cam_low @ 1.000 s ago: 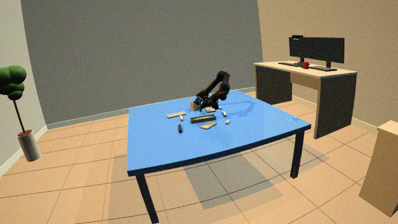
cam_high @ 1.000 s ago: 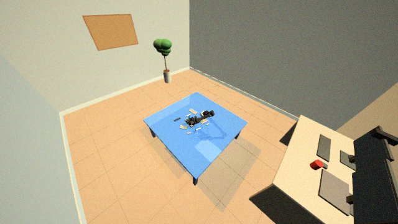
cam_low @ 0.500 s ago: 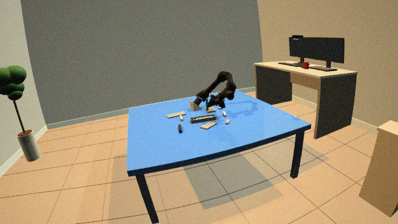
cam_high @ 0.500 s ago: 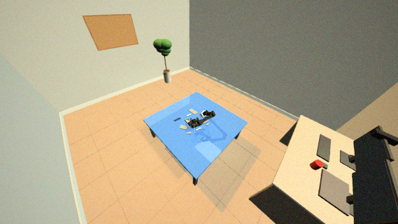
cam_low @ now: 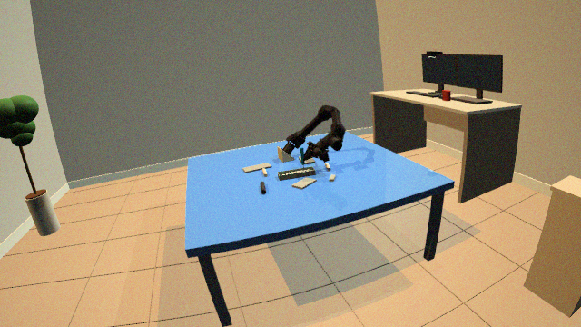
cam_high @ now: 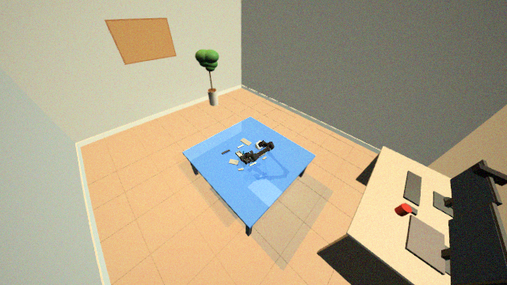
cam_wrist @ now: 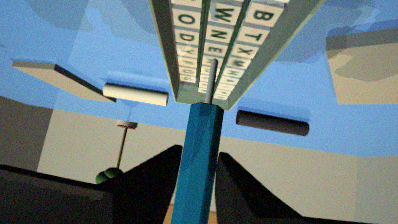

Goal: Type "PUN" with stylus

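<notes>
My gripper (cam_wrist: pixel 199 156) is shut on the stylus (cam_wrist: pixel 197 160) (cam_low: pixel 302 155), which has a teal-blue body and a thin grey tip. The stylus stands roughly upright in the exterior view, its tip end down near the keyboard (cam_low: pixel 296 174) (cam_wrist: pixel 186 38). The keyboard is a dark-edged block with rows of pale letter keys. In the wrist view the tip overlaps the middle row, just beyond the E key (cam_wrist: pixel 214 49). The keys around the tip are small and partly hidden, and I cannot tell whether it touches one.
A white cylinder (cam_wrist: pixel 135 94) (cam_low: pixel 264 172) and a dark cylinder (cam_wrist: pixel 272 123) (cam_low: pixel 263 187) lie beyond the keyboard's far end in the wrist view. Flat beige blocks (cam_low: pixel 304 183) (cam_low: pixel 257 168) lie on either side. A wedge-shaped block (cam_low: pixel 286 155) stands behind, and a small pale block (cam_low: pixel 332 177) lies to the right.
</notes>
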Robot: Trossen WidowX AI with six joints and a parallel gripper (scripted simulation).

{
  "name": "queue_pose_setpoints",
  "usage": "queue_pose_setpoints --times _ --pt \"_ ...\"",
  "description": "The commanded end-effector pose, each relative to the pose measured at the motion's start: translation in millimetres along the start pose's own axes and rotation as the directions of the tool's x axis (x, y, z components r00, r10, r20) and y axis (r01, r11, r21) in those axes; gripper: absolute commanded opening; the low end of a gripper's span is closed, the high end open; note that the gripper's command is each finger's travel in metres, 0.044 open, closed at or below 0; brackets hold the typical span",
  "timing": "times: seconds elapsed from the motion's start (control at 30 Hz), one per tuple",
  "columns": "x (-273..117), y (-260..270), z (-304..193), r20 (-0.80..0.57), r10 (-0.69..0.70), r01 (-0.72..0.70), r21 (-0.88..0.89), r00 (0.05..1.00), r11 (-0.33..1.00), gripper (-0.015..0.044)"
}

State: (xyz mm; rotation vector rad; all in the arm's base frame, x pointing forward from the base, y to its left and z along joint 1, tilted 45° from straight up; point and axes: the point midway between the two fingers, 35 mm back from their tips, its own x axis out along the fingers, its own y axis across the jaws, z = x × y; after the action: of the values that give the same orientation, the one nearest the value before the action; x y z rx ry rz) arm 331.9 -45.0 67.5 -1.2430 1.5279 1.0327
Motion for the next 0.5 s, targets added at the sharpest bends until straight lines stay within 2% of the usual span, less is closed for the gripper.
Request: queue_pose_setpoints --times 0.0,0.47 --pt "1.6 0.2 3.1 0.005 0.001 -0.001 0.003 1.0 1.0 0.0081" --pt "3.9 0.2 7.2 0.005 0.001 -0.001 0.003 1.0 1.0 0.0081"
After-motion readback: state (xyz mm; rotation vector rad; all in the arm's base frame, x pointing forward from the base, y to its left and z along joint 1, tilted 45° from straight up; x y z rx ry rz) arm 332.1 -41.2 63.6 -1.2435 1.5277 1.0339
